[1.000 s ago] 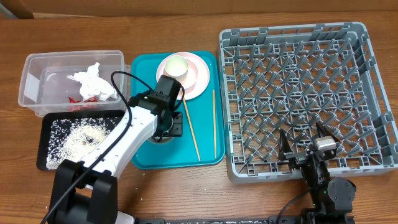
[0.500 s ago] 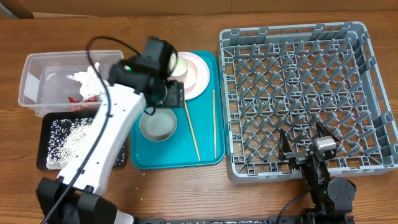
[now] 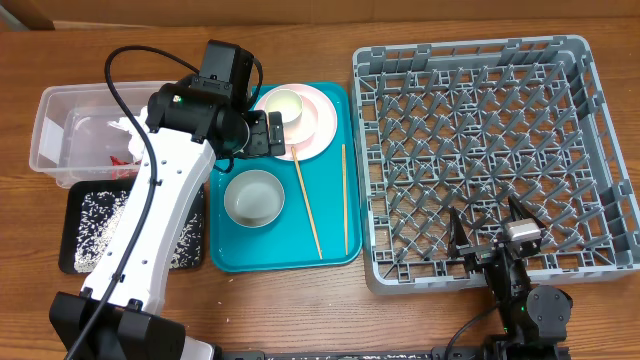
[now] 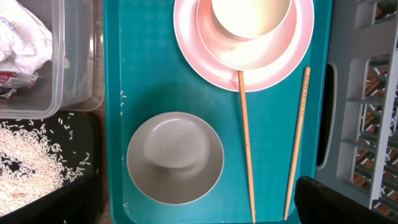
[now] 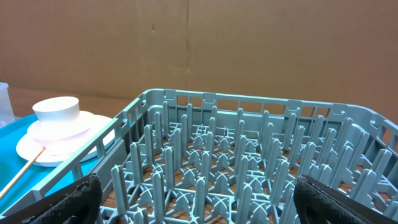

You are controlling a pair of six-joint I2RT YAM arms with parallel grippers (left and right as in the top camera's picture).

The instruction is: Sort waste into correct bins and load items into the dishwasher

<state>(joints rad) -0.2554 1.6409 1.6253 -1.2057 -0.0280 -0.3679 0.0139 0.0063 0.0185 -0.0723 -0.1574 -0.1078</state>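
Note:
My left gripper [image 3: 262, 134] hangs open and empty above the teal tray, between a whitish bowl [image 3: 253, 197] [image 4: 175, 158] and the pink plate [image 3: 318, 122] [image 4: 249, 65]. A second whitish bowl [image 3: 283, 104] [image 4: 250, 15] sits on that plate. Two chopsticks [image 3: 307, 205] [image 4: 245, 143] lie on the tray's right half. The clear tub [image 3: 55, 130] holds the napkin [image 4: 18, 37] and red packet [image 4: 9, 78]. Rice [image 4: 25, 158] covers the black tray [image 3: 90, 225]. My right gripper [image 3: 490, 238] [image 5: 214, 208] stands open over the near edge of the grey dish rack [image 3: 480, 140] [image 5: 249, 155].
The teal tray [image 3: 335, 245] [image 4: 115, 74] lies between the bins on the left and the rack on the right. My left arm crosses over the tub and the black tray. Brown cardboard stands behind the rack in the right wrist view.
My left gripper opened and let go of the whitish bowl on the teal tray, then rose and drew back toward the plate. The right arm has not moved.

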